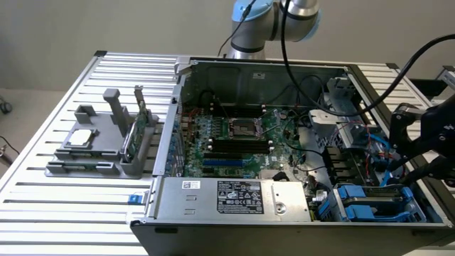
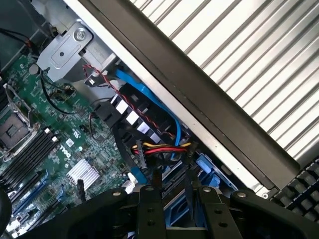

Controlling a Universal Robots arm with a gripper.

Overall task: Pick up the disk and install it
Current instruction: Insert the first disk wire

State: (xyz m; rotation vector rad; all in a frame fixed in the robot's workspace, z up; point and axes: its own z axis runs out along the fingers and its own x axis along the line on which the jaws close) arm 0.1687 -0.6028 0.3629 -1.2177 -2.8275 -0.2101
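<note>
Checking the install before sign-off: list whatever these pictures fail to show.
- Exterior view: label of the disk, too small and sunk in the bay.
- Wrist view: seating of the disk, covered by the hand.
- Exterior view: the hand, cut by that view's right edge.

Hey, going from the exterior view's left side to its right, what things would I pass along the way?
Processor chip → green card → CPU socket → gripper.
</note>
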